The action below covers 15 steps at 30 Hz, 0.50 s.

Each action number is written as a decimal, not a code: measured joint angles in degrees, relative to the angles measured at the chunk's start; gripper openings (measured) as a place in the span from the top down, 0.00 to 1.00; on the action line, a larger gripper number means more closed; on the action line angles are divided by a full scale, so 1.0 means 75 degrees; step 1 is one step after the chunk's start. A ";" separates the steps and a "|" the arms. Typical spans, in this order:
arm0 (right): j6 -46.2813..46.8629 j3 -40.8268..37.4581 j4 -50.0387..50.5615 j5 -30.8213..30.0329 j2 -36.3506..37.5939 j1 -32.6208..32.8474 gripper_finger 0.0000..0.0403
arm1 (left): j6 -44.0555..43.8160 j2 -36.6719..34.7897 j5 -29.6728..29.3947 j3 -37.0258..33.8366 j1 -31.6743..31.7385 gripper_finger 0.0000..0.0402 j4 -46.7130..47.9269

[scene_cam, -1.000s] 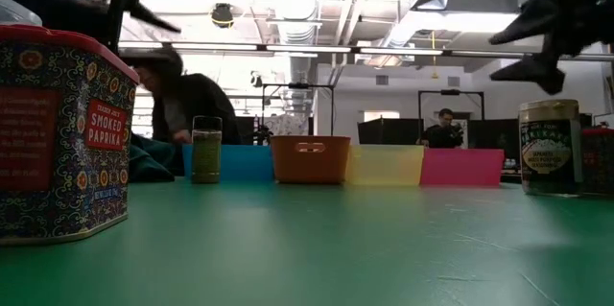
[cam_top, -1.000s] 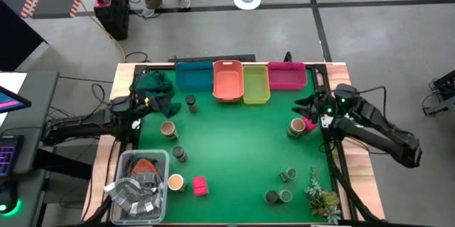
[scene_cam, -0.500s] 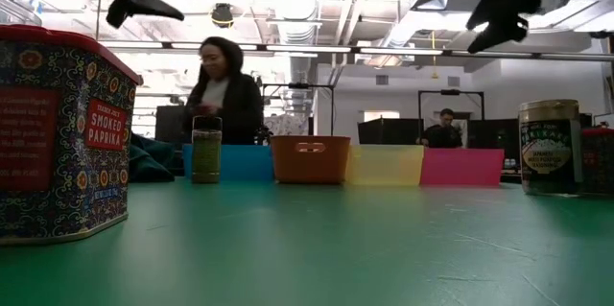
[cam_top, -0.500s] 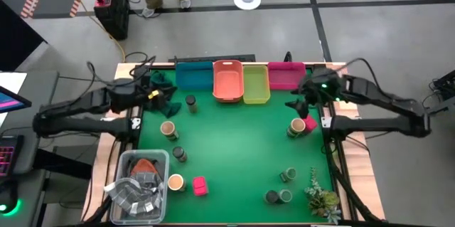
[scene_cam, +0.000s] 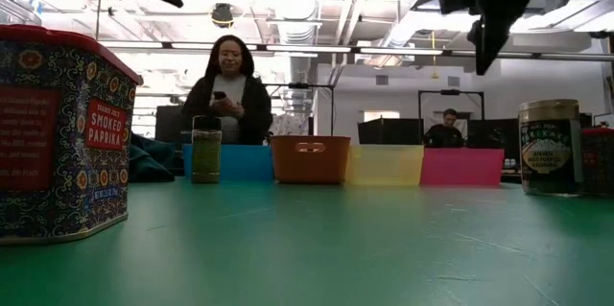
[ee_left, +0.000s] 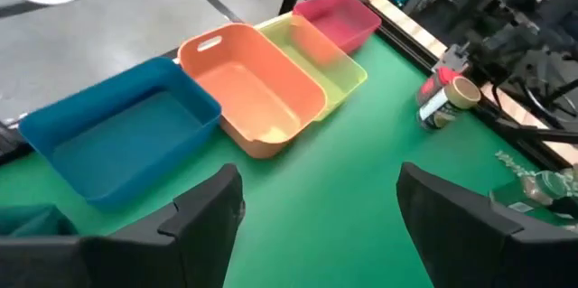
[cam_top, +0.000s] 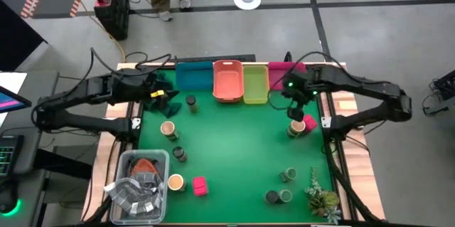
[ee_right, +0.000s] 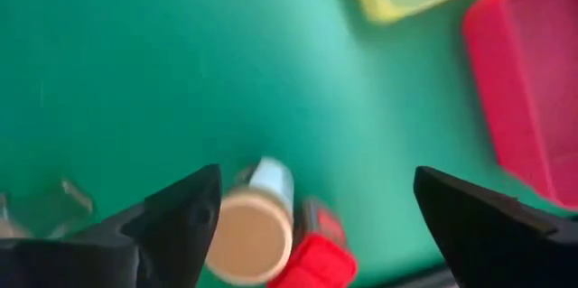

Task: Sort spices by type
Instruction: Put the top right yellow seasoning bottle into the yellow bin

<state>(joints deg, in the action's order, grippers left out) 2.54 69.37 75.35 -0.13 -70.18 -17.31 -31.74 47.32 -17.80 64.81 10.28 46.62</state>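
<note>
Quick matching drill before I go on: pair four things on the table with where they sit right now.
Things:
1. blue bin
2. pink bin
3. clear tub
4. plant sprig

Places:
A. near corner on the right arm's side
B. left end of the bin row
C. near corner on the left arm's side
D. right end of the bin row

Pairs: 1-B, 2-D, 3-C, 4-A
</note>
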 joint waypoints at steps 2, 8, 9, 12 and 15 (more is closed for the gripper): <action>-0.0101 0.0080 0.0272 -0.0001 -0.0210 0.0159 0.04 | 0.0060 0.0045 0.0005 0.0045 0.0000 0.29 0.0010; -0.0006 0.0086 0.0774 -0.0348 -0.0447 0.0512 0.04 | 0.0063 0.0037 0.0008 0.0050 0.0000 0.29 0.0037; 0.0043 0.0086 0.0881 -0.0453 -0.0447 0.0509 0.04 | 0.0063 0.0037 0.0008 0.0050 0.0000 0.29 0.0037; 0.0247 0.0086 0.1156 -0.0605 -0.0437 0.0491 0.04 | 0.0097 0.0036 0.0014 0.0050 0.0000 0.29 0.0037; 0.0319 0.0086 0.1398 -0.0605 -0.0433 0.0497 0.04 | 0.0115 0.0037 0.0014 0.0050 0.0000 0.29 0.0038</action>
<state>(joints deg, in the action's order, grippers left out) 4.93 70.02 85.83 -4.67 -73.43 -13.58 -30.88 47.59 -17.69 65.19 10.28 46.90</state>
